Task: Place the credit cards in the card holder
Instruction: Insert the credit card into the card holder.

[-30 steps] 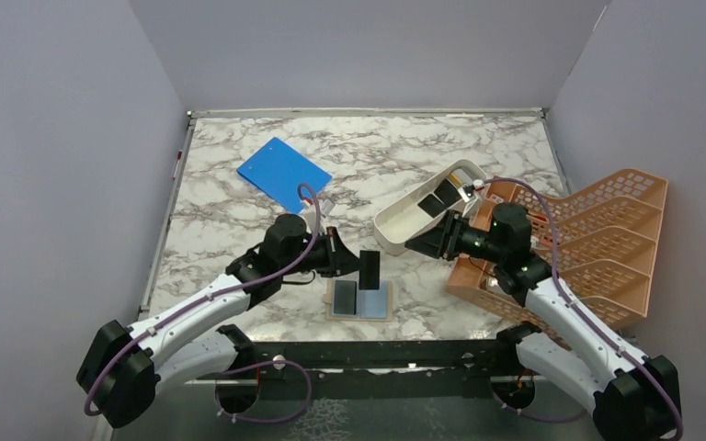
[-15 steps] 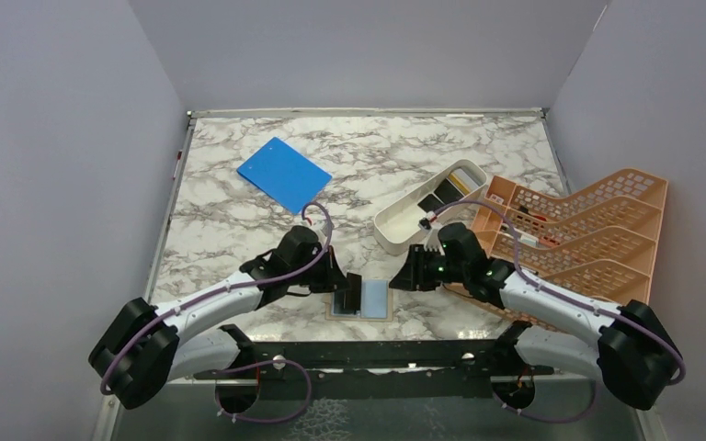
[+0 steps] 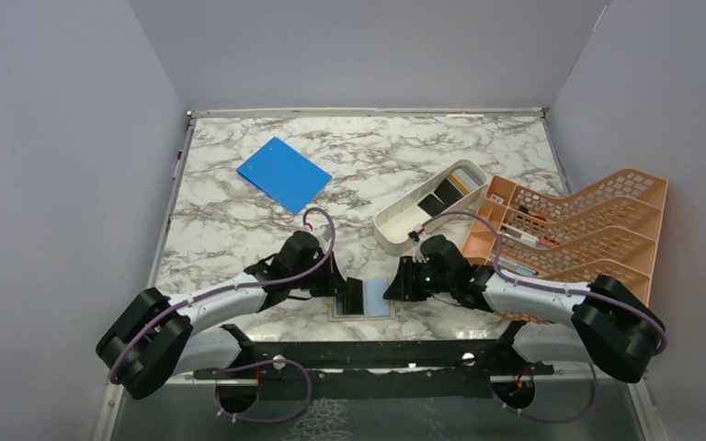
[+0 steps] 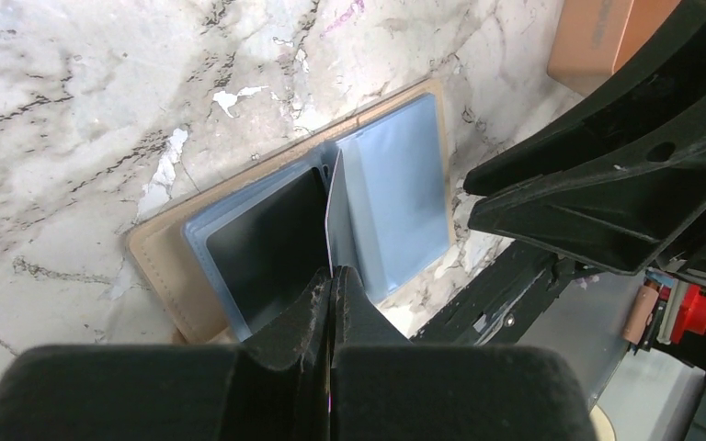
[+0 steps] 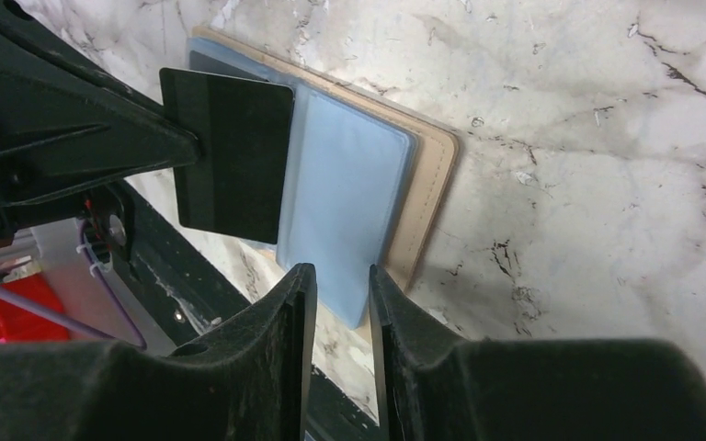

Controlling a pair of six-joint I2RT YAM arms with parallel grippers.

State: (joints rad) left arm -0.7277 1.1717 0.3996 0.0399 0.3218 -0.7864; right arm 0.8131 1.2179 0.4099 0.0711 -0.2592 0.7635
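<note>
Your left gripper (image 4: 332,276) is clenched on a black card (image 5: 230,152). It pinches one long side, so the card stands on edge over the holder (image 3: 377,301). The holder lies open and flat on the table (image 3: 230,220) near the front edge, between your two grippers. Its tan cover shows as a rim around light blue inner pockets.

From the left wrist you see the held card edge-on, lined up with the holder's middle fold. You cannot tell whether its far side touches a pocket. A second dark card (image 4: 267,243) already sits in the left pocket, while the right pocket shows only light blue.

Your right gripper (image 5: 340,276) hovers just beside the holder's right edge. Its fingers are slightly parted and have nothing between them.

More dark cards (image 3: 441,197) lie in the white tray (image 3: 404,219), which sits behind the holder to the right, beside the orange rack (image 3: 607,248). A blue board (image 3: 283,173) lies flat on the far left part of the table, well apart from the holder.
</note>
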